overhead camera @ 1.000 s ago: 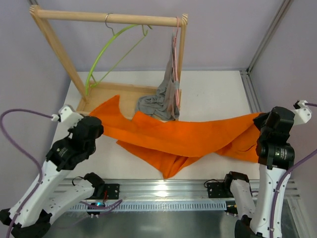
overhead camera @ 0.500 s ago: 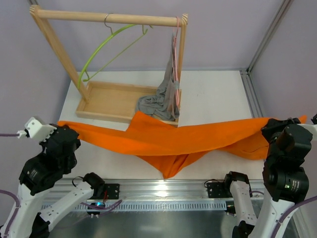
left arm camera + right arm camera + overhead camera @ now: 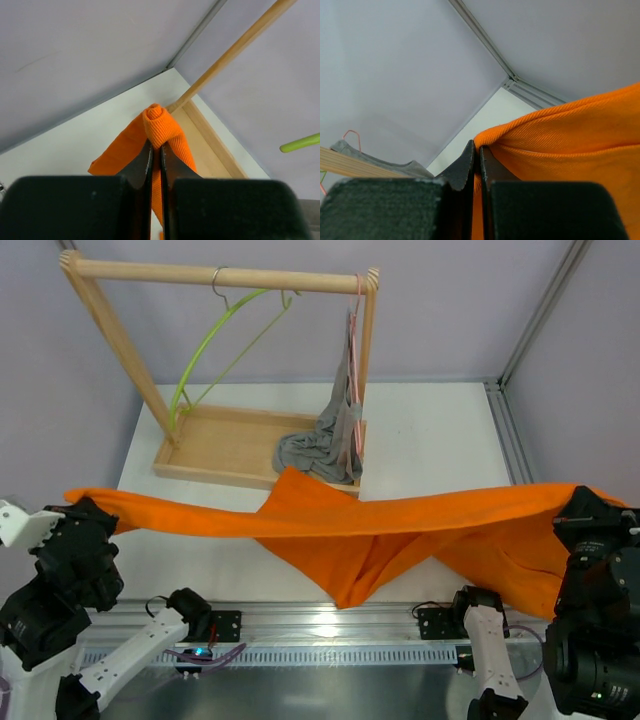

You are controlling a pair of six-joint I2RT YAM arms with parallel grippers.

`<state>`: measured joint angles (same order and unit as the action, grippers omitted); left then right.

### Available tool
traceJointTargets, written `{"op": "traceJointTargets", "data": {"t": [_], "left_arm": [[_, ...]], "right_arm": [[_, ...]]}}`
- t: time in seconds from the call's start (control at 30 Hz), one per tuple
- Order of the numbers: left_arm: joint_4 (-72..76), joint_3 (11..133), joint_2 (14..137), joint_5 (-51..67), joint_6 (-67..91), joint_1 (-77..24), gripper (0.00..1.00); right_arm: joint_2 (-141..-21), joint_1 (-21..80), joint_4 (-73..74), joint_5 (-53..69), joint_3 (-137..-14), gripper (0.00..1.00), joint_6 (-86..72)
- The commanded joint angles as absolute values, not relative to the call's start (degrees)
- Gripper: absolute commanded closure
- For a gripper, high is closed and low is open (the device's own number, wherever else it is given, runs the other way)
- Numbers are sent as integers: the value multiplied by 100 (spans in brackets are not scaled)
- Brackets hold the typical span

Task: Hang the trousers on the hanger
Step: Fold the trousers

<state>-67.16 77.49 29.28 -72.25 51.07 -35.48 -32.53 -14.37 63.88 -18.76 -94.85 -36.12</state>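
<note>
Left claw (image 3: 155, 147): jaws pressed together, clamped on a rolled end of the trousers (image 3: 165, 127). A bead of orange cloth bulges just past the fingertips. In the top view this claw (image 3: 82, 508) sits at the far left, off the edge of the table (image 3: 430, 430).

Right claw (image 3: 475, 148): jaws pressed together, clamped on a seamed edge of the trousers (image 3: 570, 145). The cloth runs off to the right of the fingers. In the top view this claw (image 3: 585, 502) sits at the far right.

Trousers (image 3: 400, 530): stretched as one long band between the two claws, across the near part of the table. The middle sags in a fold that points toward the near edge. Whether that fold touches the table cannot be told. A raised peak of cloth reaches the near side of the tray (image 3: 215, 445).

Tray: a shallow wooden tray forms the base of the wooden rack (image 3: 220, 277). The lower part of a grey garment (image 3: 320, 450) lies bunched in its right end. The garment hangs from a pink hanger (image 3: 352, 325) at the right end of the top rail.

Hanger (image 3: 205, 345): hooked on the top rail left of centre, tilted. Its lower end is down by the left post, above the tray's left end. It is well apart from the trousers.
</note>
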Motion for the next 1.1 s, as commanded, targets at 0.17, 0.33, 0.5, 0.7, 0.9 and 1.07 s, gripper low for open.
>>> {"op": "traceJointTargets", "data": {"t": [0.17, 0.33, 0.5, 0.7, 0.9, 1.07], "left_arm": [[-6337, 6541, 3743, -7330, 5545, -3516, 99], [-6135, 6039, 4420, -7348, 5835, -3358, 100], [-5161, 5363, 4772, -5843, 5240, -2182, 99], [-4229, 5010, 5087, -3422, 4588, 374, 100], [-4017, 5326, 5984, -2206, 4290, 1459, 99], [-3393, 5484, 6354, -2004, 4201, 1468, 100]], "right_arm": [[-4225, -1459, 4246, -1381, -7359, 96, -3814], [-4904, -1450, 3203, -792, -6207, 96, -3955], [-5378, -1450, 2638, -668, -5784, 96, -3947], [-5774, -1459, 2128, -633, -5669, 96, -3885], [-6257, -1441, 1486, -387, -5564, 96, -4095], [-6600, -1363, 792, -282, -5563, 96, -4271]]}}
